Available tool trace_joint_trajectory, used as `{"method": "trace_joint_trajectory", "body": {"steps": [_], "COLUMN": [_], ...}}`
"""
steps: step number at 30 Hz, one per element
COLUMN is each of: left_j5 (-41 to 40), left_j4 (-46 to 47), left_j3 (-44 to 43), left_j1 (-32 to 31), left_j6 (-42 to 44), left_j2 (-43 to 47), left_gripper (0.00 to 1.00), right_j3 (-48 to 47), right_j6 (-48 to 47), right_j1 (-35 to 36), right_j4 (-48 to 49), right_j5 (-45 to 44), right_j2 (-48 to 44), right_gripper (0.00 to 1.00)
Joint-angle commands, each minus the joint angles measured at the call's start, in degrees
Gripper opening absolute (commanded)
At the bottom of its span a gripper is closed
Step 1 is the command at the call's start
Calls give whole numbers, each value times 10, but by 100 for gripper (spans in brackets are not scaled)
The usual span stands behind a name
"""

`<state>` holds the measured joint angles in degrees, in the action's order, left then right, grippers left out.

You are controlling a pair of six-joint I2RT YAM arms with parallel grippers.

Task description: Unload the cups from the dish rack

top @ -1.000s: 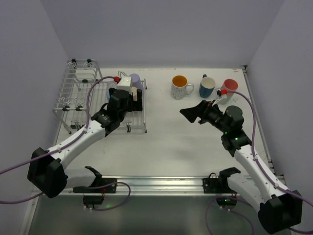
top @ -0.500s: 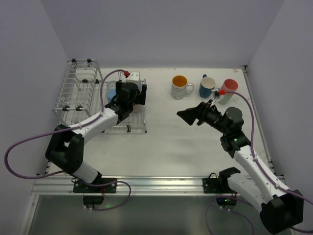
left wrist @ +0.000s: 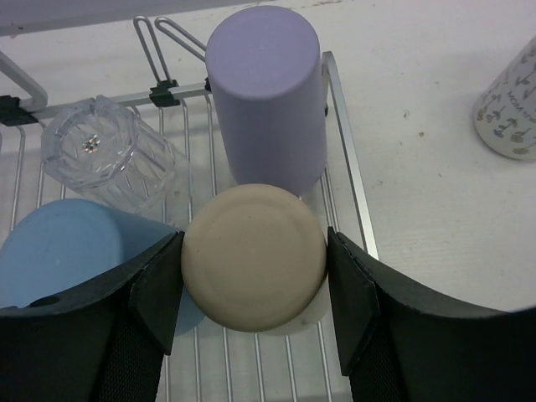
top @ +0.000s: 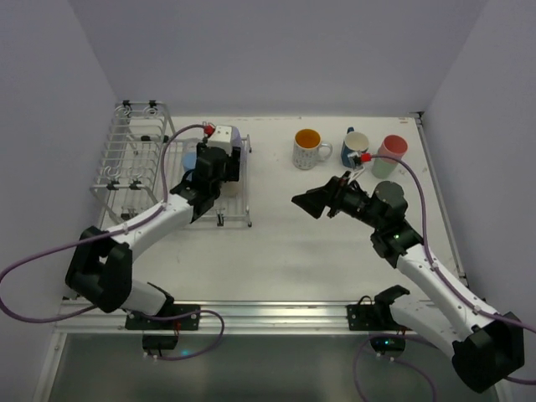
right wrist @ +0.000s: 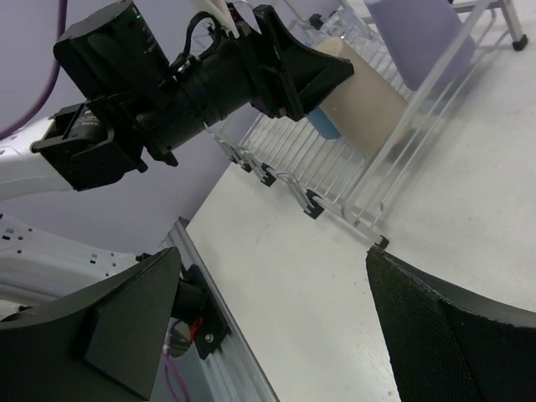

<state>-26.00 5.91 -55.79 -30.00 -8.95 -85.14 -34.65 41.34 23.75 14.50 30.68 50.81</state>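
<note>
The beige cup [left wrist: 251, 251] is a plain, matte tumbler sitting upside down in the rack [left wrist: 352, 197], its round base facing my left wrist camera. My left claw [left wrist: 253, 280] is closed around it, with a pad against each side. The lilac cup [left wrist: 266, 92] stands inverted just behind it, touching. The blue cup [left wrist: 75, 251] lies to its left and a clear glass [left wrist: 105, 155] is beyond that. Out on the table [top: 285, 243], well apart from the rack, stand the orange-lined mug [top: 310, 149], the blue mug [top: 355, 149] and the pink cup [top: 391, 147]. My right claw [right wrist: 272, 260] hangs above the table, spread wide and holding nothing.
</note>
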Motion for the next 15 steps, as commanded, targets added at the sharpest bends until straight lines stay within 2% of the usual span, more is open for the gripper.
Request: {"method": "trace_joint_trajectory", "body": {"steps": [1, 5, 8, 15], "left_j5": [35, 109, 141, 228], "left_j4": [47, 41, 36, 59], "left_j3": [28, 48, 60, 115], "left_j1": [3, -3, -5, -5], "left_j6": [-40, -77, -108, -209], "left_j2": [93, 184, 256, 380], "left_gripper": [39, 30, 26, 23], "right_j3": [-41, -59, -60, -87], "right_j6": [-7, 1, 31, 66], "right_j1": [29, 83, 106, 132], "right_j4": [14, 34, 91, 169], "right_j5": [-24, -47, -40, -28], "right_j2": [10, 48, 85, 140], "right_gripper": [94, 94, 94, 93]}}
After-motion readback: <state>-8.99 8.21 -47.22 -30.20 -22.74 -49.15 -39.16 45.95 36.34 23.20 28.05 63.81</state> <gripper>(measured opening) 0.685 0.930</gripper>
